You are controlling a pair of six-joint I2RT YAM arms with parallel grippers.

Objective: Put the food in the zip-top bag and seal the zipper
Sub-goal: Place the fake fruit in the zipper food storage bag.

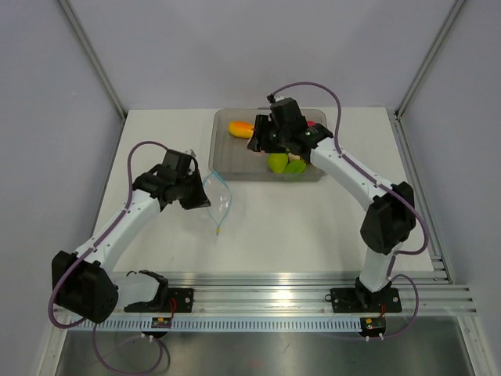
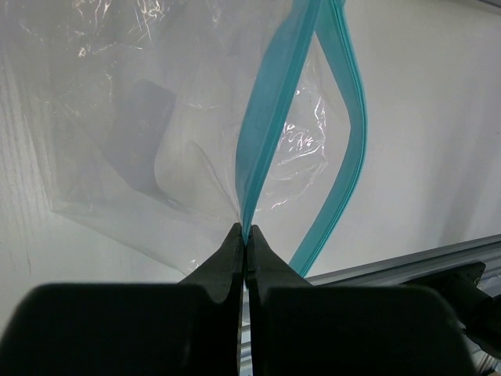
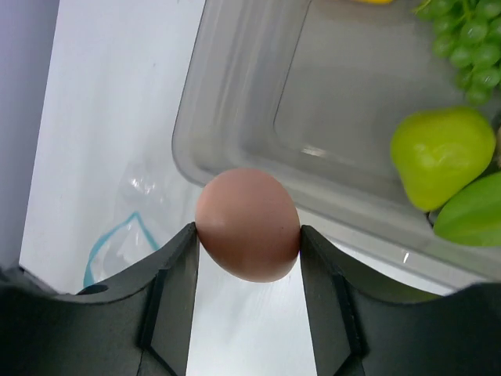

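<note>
While my left gripper (image 2: 244,235) is clenched on one lip of the zipper (image 2: 270,133), with the teal strip pinched between its fingertips, the zip-top bag (image 2: 117,133) spreads out limp ahead of it, above the white table (image 2: 438,117). The zipper's other lip bows away to the right of those fingertips, so the mouth gapes open.

My right gripper (image 3: 248,235) grasps a pinkish egg (image 3: 247,219), one finger against each side of it. Just beyond the egg runs the near wall of the clear grey tray (image 3: 235,94). Inside the tray, ahead and to the right of this gripper, lie a green pear (image 3: 440,157), another green piece (image 3: 473,211) touching it, and a bunch of green grapes (image 3: 466,39) farther off. From above, an orange-yellow mango shape (image 1: 239,128) lies in the tray just beside this gripper. The bag shows low and to the left of the egg, apart from the tray.
</note>
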